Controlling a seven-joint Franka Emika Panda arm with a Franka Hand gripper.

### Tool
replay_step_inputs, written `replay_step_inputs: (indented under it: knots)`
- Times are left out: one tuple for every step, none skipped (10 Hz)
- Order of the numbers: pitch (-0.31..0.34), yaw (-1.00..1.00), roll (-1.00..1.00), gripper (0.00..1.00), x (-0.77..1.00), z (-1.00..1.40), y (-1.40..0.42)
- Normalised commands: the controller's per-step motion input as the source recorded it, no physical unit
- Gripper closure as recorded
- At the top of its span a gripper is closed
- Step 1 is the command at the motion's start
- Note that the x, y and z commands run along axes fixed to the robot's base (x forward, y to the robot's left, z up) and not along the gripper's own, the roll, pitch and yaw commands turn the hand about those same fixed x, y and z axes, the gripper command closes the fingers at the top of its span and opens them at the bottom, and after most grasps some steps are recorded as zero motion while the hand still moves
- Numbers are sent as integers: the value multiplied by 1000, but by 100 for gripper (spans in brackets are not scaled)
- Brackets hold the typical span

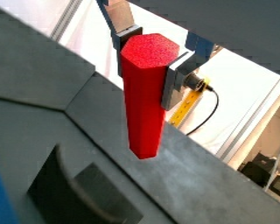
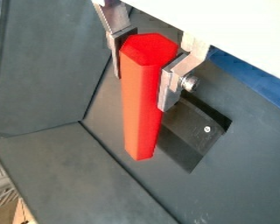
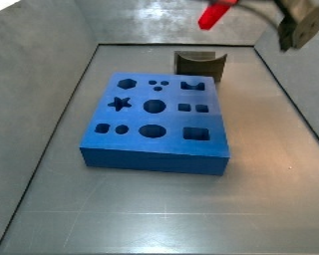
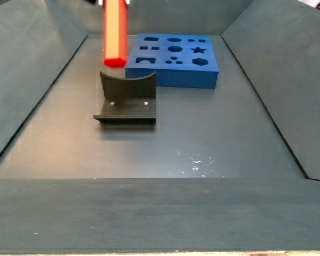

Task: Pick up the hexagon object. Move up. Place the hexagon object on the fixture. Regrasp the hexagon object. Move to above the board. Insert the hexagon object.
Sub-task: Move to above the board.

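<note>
You've got the hexagon object (image 2: 140, 96) clamped in the gripper (image 2: 146, 59), and both wrist views show it plainly: silver finger plates pressed on opposite sides of the bar near its upper end, the long red body hanging free below them. The hold is high on the bar, so most of its length sticks out past the fingers (image 1: 175, 83).

In a side view the bar (image 4: 116, 32) stands close to upright, its lower hexagonal end hovering just above the fixture (image 4: 128, 100), not touching as far as you can judge. That's the relation to watch: the fixture sits almost directly under the bar's free end, but the coming move carries the bar up and away. A wrist view agrees, with the fixture (image 2: 195, 131) lying just beside the bar's lower tip.

The board (image 4: 179, 57) waits behind the fixture, near but apart, holes unfilled in a side view (image 3: 156, 120). From there the bar (image 3: 215, 14) shows only as a red tip at the frame's edge, tilted, above the fixture (image 3: 198, 65)
</note>
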Motion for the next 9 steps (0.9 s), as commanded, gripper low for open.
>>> replay_step_inputs:
  knots:
    - [185,180,-12,100,78,1000,-95]
    - [152,195,-12,100,77,1000,-90]
    - [121,198,-18,100,77,1000,-85]
    - [100,195,-18,100,74,962,-76]
    - [57,173,-20,100,47,677,-44]
    - [31,156,-25,100,30,512,-29]
    - [8,133,-36,100,16,358,-18]
    - [-46,-41,-1000,100,-929,303,-1000]
    - [-62,-46,-1000,100,-945,280,-1000]
